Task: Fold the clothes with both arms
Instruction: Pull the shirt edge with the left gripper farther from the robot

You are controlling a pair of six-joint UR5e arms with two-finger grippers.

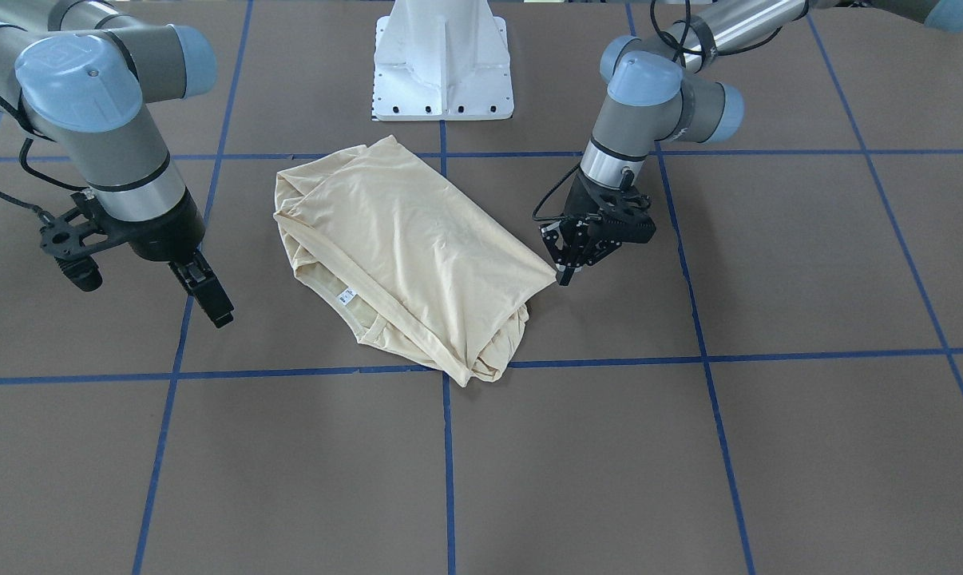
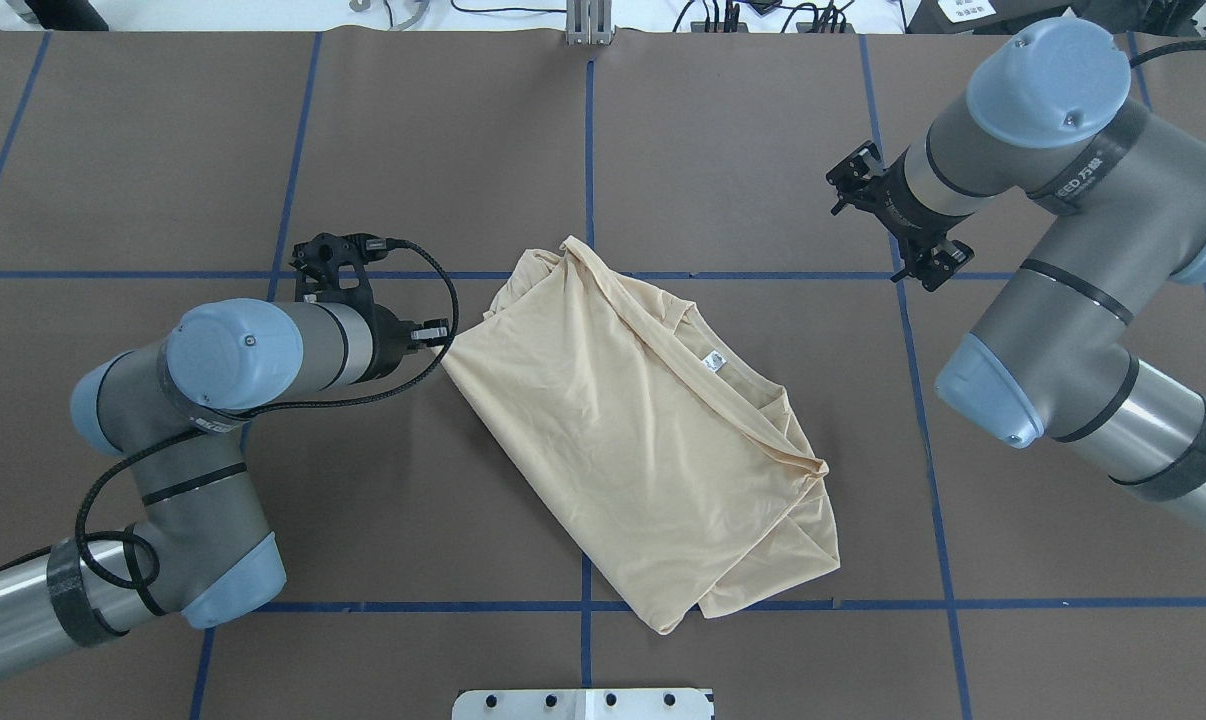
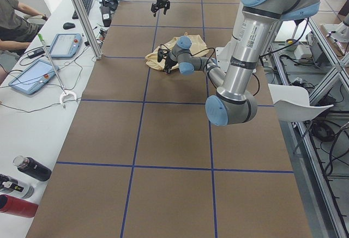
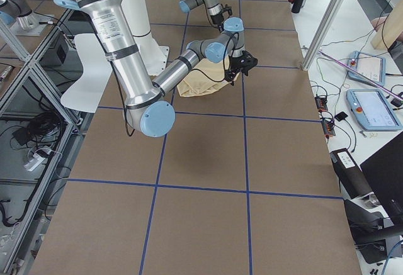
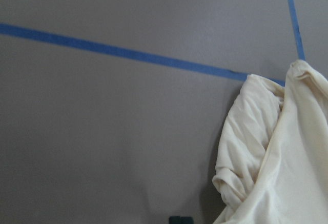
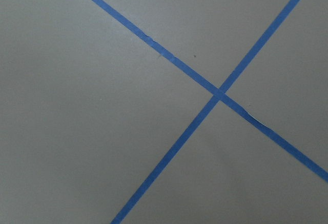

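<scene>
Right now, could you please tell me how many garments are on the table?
1: the cream shirt, folded, at the middle of the table; any beneath it would be hidden.

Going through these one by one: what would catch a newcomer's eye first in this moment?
The pale cream shirt lies folded into a slanted bundle in the middle of the brown table, with its small white neck label showing. The left gripper sits low, right at one corner of the shirt. The right gripper hangs apart from it over bare table crossed by blue tape lines.
</scene>
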